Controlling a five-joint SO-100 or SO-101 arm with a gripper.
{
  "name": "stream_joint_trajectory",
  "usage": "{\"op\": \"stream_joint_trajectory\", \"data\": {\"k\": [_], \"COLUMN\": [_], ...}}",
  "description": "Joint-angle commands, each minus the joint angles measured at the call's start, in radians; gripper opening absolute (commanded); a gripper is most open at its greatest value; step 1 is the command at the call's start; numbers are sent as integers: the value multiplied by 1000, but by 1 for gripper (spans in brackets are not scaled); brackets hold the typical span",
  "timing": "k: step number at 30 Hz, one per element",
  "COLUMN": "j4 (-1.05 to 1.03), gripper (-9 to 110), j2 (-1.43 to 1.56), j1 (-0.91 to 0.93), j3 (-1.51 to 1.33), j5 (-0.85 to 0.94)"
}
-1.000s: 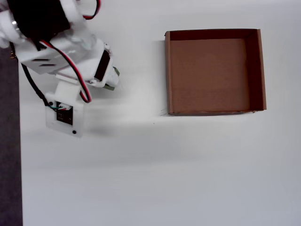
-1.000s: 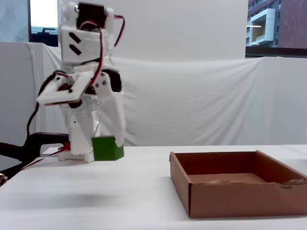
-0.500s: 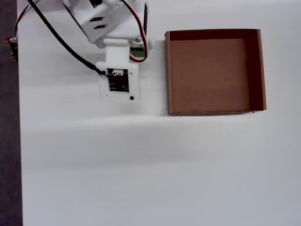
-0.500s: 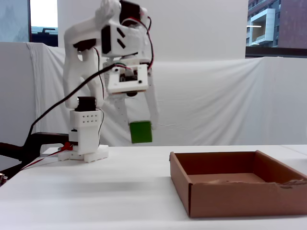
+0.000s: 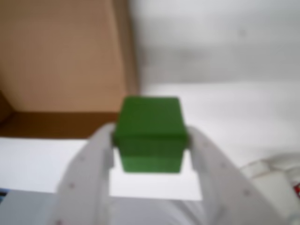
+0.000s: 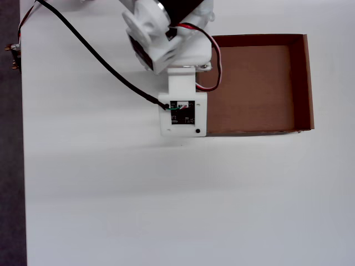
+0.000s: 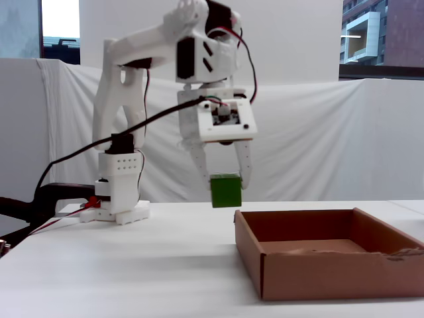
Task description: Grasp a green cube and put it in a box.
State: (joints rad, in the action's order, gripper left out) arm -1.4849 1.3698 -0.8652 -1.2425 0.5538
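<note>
Clearly clamped by the gripper (image 5: 150,140) on opposite flat sides: green cube (image 5: 150,133), aloft beside the box (image 7: 331,262) near wall. Probably light, rigid, matte; best held mid-face, squarely.

No text, label, brand, number or sign is readable in any view; every surface looks plain or too blurred.

The white plastic arm (image 7: 119,79) carries black motors, red-and-black cables and a pale two-fingered claw (image 7: 224,180).
</note>
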Motion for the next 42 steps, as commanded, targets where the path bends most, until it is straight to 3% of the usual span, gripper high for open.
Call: {"op": "stream_joint_trajectory", "data": {"k": [1,23,42], "j4": [-26,-115,-118], "gripper": [14,14,14], "j2": [-18,-216,-365], "j1": [-21,-195,-213], "j3": [104,290,394], "j5": [0,-9,-11]}}
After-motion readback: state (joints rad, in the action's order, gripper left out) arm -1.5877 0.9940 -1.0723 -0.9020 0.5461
